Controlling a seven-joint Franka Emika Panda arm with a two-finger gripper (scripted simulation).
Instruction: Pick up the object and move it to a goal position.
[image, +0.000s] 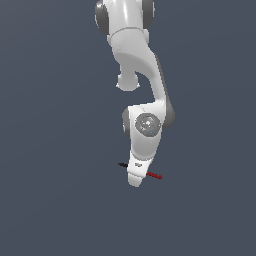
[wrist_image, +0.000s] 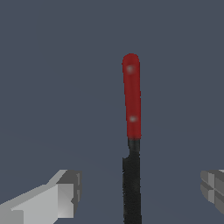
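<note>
One thin knife (image: 152, 175) lies flat on the dark table (image: 55, 200), and my end effector (image: 134, 181) hangs directly over its middle. In the exterior view my white arm (image: 145, 75) descends from twelve o'clock, and the wrist covers the centre of the knife, so only the two ends show: a short black tip at about nine o'clock of the wrist and a red length at about four o'clock. The knife therefore runs slightly aslant, black end higher in that view and red end lower.

In the wrist view the knife (wrist_image: 131, 131) runs lengthwise through the gap between my fingers. The red half is rounded at its far end and carries two small pale highlights; the black half is narrower where it joins the red and continues out of the picture. One pale grey finger (wrist_image: 61, 197) stands well to one side of the black half and the other finger (wrist_image: 213, 186) well to the opposite side, so my end effector (wrist_image: 136, 192) is spread wide and grips nothing. Neither finger touches the knife. Whether the fingertips have reached the table I cannot tell, since the exterior view is coarse there.
</note>
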